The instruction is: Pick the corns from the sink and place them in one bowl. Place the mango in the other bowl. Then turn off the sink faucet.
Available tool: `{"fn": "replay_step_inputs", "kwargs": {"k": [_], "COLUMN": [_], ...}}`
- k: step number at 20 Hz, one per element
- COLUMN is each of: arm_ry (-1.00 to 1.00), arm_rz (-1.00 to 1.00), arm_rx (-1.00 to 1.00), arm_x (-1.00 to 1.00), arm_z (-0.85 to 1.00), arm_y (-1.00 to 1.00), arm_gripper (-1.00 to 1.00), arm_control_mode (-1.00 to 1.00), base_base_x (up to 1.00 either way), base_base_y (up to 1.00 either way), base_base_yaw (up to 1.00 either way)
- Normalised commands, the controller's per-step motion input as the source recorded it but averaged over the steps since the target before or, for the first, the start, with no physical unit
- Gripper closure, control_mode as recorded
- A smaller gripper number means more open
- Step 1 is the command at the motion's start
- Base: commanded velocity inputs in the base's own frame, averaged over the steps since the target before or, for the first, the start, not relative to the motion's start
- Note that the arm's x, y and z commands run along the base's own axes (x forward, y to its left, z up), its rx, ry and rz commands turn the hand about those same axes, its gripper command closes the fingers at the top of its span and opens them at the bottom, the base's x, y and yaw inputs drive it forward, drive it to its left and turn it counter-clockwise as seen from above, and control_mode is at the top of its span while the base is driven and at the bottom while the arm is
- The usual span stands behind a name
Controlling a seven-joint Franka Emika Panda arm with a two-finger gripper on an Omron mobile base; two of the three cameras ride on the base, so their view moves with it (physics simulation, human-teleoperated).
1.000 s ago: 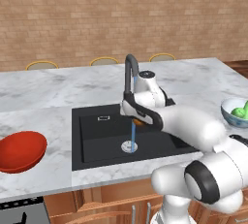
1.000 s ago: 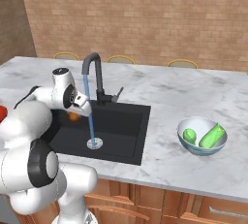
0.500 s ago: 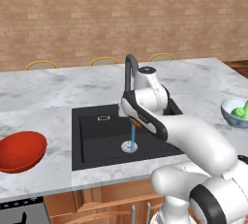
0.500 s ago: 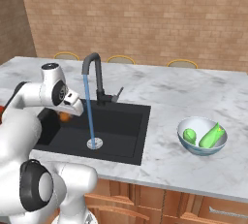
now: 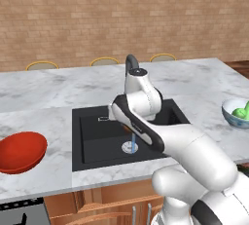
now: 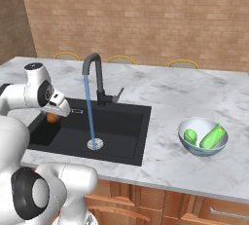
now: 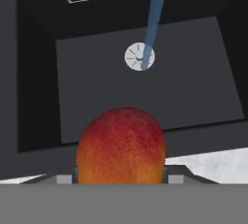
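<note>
My gripper (image 7: 121, 176) is shut on the mango (image 7: 121, 145), an orange-red oval held above the black sink (image 7: 97, 87). In the right base view the mango (image 6: 52, 118) hangs under the hand at the sink's (image 6: 121, 126) left edge. The sink faucet (image 6: 97, 80) is running; a blue stream falls onto the drain (image 7: 139, 56). Two green corns (image 6: 212, 136) lie in the pale white-blue bowl (image 6: 202, 146) on the counter at the right. The wide red bowl (image 5: 20, 151) sits left of the sink (image 5: 97, 143), with nothing in it.
White-grey marble counter (image 5: 48, 97) surrounds the sink. A brick wall stands behind it, with chair backs (image 6: 121, 59) along the far edge. The faucet's lever handle (image 6: 118, 95) sticks out to its right. My own arm (image 5: 160, 131) crosses the basin.
My hand has swung leftward across the sink with the mango in it, from beside the faucet toward the basin's left edge. Water keeps running.
</note>
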Motion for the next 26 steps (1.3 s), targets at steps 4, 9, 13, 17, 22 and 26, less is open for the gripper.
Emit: {"fn": "replay_step_inputs", "kwargs": {"k": [4, 9, 13, 17, 22, 26], "arm_ry": [0.0, 0.06, 0.15, 0.14, 0.11, 0.02], "arm_rz": [0.0, 0.0, 0.0, 0.0, 0.0, 0.0], "arm_rx": [0.0, 0.0, 0.0, 0.0, 0.0, 0.0], "arm_x": [-0.02, 0.0, 0.0, 0.0, 0.0, 0.0], "arm_z": [0.06, 0.02, 0.05, 0.14, 0.1, 0.0], "arm_y": [0.58, 0.67, 0.71, 0.67, 0.68, 0.67], "arm_gripper": [1.0, 1.0, 1.0, 1.0, 1.0, 1.0], "arm_control_mode": [-1.0, -1.0, -1.0, -1.0, -1.0, -1.0], "base_base_x": [0.0, 0.0, 0.0, 0.0, 0.0, 0.0], "base_base_y": [0.0, 0.0, 0.0, 0.0, 0.0, 0.0], "base_base_yaw": [0.0, 0.0, 0.0, 0.0, 0.0, 0.0]}}
